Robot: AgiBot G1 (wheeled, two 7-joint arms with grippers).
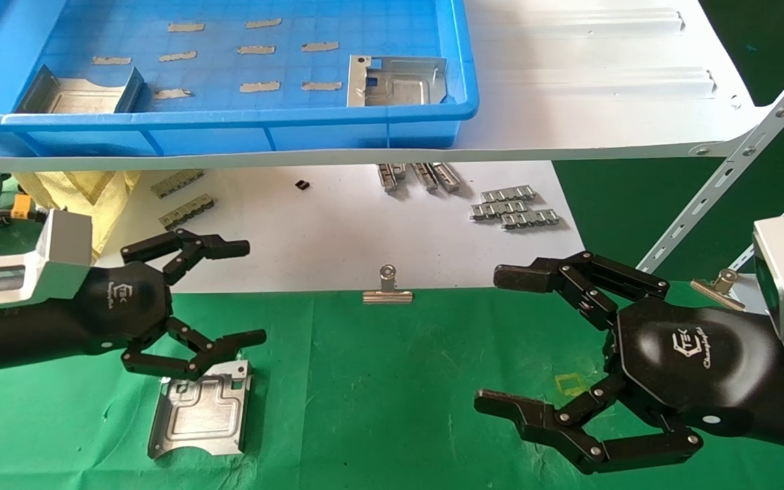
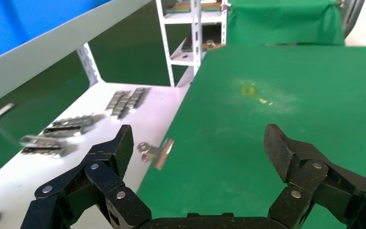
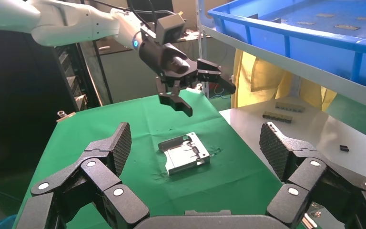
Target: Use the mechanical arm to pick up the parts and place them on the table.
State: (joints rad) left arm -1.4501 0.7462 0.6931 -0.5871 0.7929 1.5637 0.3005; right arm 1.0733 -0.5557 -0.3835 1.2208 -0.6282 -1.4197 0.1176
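Head view, item by item. Left gripper (image 1: 246,292): jaws spread wide, holding nothing, hovering over the left part of the green table (image 1: 392,395), near its far edge; lower finger (image 1: 229,344) overlapping the top edge of a part in this view, contact not determinable. Right gripper (image 1: 494,340): jaws spread wide, empty, hovering over the right part of the table, touching nothing.

Part on the table (image 1: 201,408): silver-grey stamped plate, roughly square, lying flat near the front left, embossed stepped recess facing up, bent-up flanges along two sides, small cutouts at the edges. Same plate in the right wrist view (image 3: 185,153), resting on wrinkled cloth below the left gripper (image 3: 205,88) and apart from it there.

Two more parts in the blue bin (image 1: 433,116) on the white shelf (image 1: 603,82) beyond the far edge: one at the bin's right front corner (image 1: 399,82), one at its left front corner (image 1: 79,92). Strips of tape (image 1: 259,86) on the bin floor.

Other stock: binder clip (image 1: 388,289) pinning the cloth at the middle of the far edge; second binder clip (image 1: 719,284) at the far right edge. White sheet surface (image 1: 337,231) beyond the cloth, carrying linked clip strips (image 1: 514,206), further strips (image 1: 181,197), and a small black piece (image 1: 302,184). Yellow cloth (image 1: 72,190) at far left. Yellow square mark (image 1: 572,383) on the table below the right gripper.
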